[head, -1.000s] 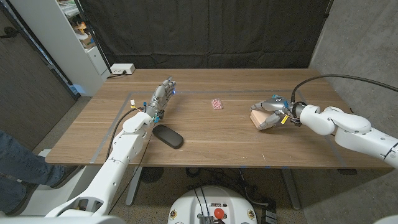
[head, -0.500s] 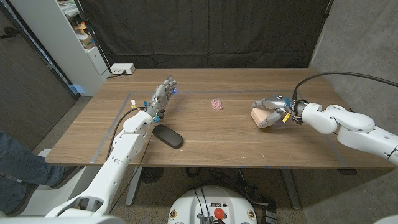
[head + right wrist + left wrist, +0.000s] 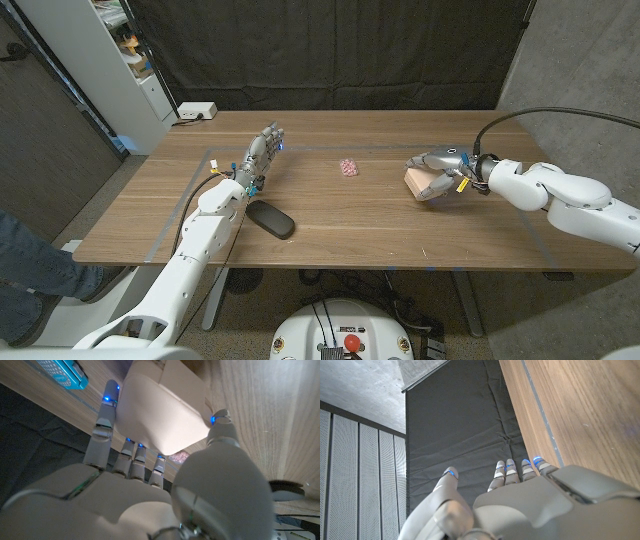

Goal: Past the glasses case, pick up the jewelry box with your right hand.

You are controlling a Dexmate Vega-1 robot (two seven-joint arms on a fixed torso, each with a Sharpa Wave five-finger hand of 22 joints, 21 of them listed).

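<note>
The jewelry box [image 3: 420, 184], a pale beige box, is at the right of the wooden table [image 3: 330, 225], gripped by my right hand [image 3: 443, 166] with the fingers over its top and the thumb on its near side. Whether it is clear of the wood I cannot tell. In the right wrist view the box [image 3: 165, 415] sits between the fingers and thumb of that hand [image 3: 150, 490]. The black oval glasses case [image 3: 270, 219] lies near the front left. My left hand [image 3: 262, 155] is beyond the case, fingers stretched out and holding nothing; the left wrist view shows its palm side.
A small pink object [image 3: 348, 167] lies mid-table between my two hands. A white power strip [image 3: 196, 111] sits at the far left corner. A shelf unit [image 3: 120, 60] stands beyond the table on the left. A person's leg [image 3: 30, 270] is at the left edge.
My right hand, holding the jewelry box, has shifted slightly right and up in the picture. The left hand, glasses case and pink object have stayed put.
</note>
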